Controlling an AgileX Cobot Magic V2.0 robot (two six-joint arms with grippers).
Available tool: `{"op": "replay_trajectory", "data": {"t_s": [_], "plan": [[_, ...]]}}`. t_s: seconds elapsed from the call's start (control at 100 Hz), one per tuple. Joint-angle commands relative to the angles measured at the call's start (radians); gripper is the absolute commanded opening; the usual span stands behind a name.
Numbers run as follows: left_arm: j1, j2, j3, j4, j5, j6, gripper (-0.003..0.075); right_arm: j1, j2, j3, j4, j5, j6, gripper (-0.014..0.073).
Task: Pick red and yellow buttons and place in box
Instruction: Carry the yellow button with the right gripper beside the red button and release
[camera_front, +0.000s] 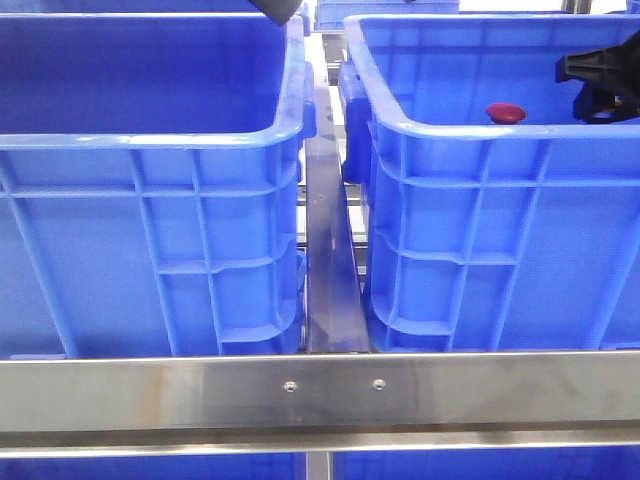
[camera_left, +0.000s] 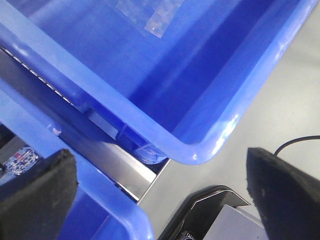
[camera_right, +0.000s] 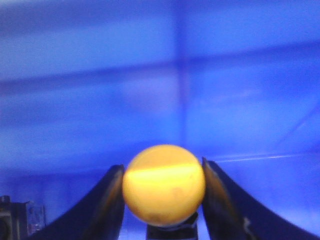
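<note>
Two blue crates stand side by side. The dark red button (camera_front: 505, 112) lies inside the right crate (camera_front: 480, 200), near its front wall. My right gripper (camera_front: 600, 85) is inside that crate at the far right. In the right wrist view its fingers (camera_right: 112, 200) are shut on the yellow button (camera_right: 164, 184), with blue crate wall behind. The left crate (camera_front: 150, 200) shows no button. My left gripper (camera_left: 160, 200) is open and empty, its black pads (camera_left: 37, 190) wide apart above a crate corner (camera_left: 200, 145).
A steel rail (camera_front: 325, 250) runs between the two crates and a steel bar (camera_front: 320, 395) crosses the front. In the left wrist view a grey floor (camera_left: 280, 95), a black cable (camera_left: 295, 142) and a dark machine base (camera_left: 215, 215) lie beyond the crate.
</note>
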Motion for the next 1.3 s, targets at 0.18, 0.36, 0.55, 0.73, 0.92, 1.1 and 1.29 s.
{"op": "replay_trajectory", "data": {"t_s": [0.18, 0.36, 0.55, 0.73, 0.92, 1.1, 1.29], "plan": [[-0.004, -0.043, -0.033, -0.022, -0.058, -0.001, 0.0636, -0.007, -0.052, -0.034, -0.003, 0.025, -0.012, 0.0244], [-0.004, -0.043, -0.033, -0.023, -0.058, -0.001, 0.0636, -0.007, -0.037, -0.034, -0.003, 0.024, -0.012, 0.0248], [-0.004, -0.043, -0.033, -0.023, -0.058, -0.001, 0.0636, -0.007, -0.037, -0.034, -0.003, -0.005, -0.012, 0.0342], [-0.004, -0.043, -0.033, -0.023, -0.058, -0.001, 0.0636, -0.007, -0.037, -0.034, -0.003, -0.005, -0.012, 0.0426], [-0.004, -0.043, -0.033, -0.023, -0.058, -0.001, 0.0636, -0.007, -0.043, -0.034, -0.003, -0.020, -0.012, 0.0426], [-0.004, -0.043, -0.033, -0.023, -0.058, -0.001, 0.0636, -0.007, -0.074, -0.033, -0.003, -0.024, -0.012, 0.0426], [-0.004, -0.043, -0.033, -0.023, -0.058, -0.001, 0.0636, -0.007, -0.165, -0.002, -0.003, -0.063, -0.012, 0.0426]]}}
